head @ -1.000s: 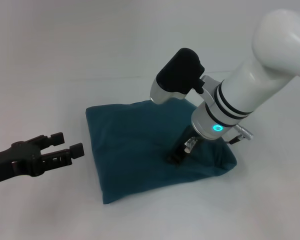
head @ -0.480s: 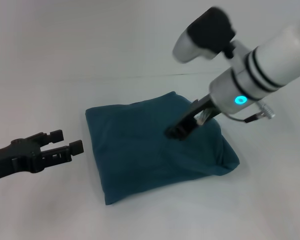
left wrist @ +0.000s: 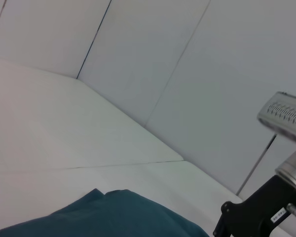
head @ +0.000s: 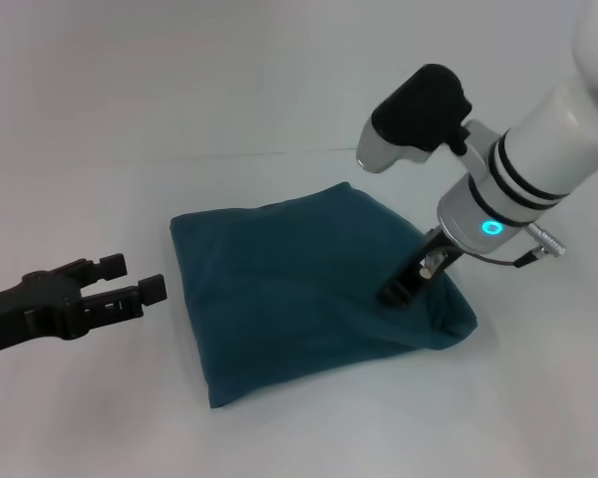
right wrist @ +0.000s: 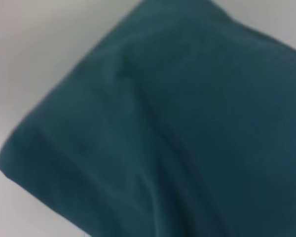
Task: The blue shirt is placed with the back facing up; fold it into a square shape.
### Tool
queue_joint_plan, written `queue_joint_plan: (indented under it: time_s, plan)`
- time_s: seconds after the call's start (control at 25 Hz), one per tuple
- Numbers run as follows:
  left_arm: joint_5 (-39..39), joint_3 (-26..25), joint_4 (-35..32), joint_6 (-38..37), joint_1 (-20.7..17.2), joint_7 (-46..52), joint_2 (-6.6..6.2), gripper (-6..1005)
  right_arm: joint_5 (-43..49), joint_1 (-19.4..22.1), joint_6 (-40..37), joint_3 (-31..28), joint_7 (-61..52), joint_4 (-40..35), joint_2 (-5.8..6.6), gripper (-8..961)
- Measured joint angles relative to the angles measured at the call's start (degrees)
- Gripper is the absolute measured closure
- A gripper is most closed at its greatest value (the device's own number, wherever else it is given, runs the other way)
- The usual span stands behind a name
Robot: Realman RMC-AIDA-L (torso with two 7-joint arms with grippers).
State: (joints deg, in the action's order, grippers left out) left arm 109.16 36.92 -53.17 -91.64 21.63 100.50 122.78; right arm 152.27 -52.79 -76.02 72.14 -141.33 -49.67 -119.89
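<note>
Right gripper (head: 399,295) seemingly touching folded blue shirt (head: 289,289).

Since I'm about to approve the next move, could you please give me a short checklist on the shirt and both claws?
1. Blue shirt folded into a compact, roughly square bundle: ok.
2. Whole bundle lying on the white table: ok.
3. Left claw off the fabric, beside the bundle's left edge: ok.
4. Left claw open, holding nothing: ok.
5. Right claw over the bundle's right part, touching or just above: cannot tell.
6. Right claw free of cloth: cannot tell.
</note>
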Motion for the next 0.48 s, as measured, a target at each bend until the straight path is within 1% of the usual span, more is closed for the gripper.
queue_joint_plan:
  time_s: [0.32, 0.48]
  plan:
    - [0.0, 0.3, 0.0, 0.6, 0.1, 0.0, 0.00, 50, 2.2, 0.0, 3.5, 1.5, -1.6, 2.6, 0.07, 951]
    - [0.0, 0.4, 0.1, 0.8, 0.1, 0.0, 0.00, 50, 2.0, 1.3, 3.4, -0.4, -1.6, -0.4, 0.19, 950]
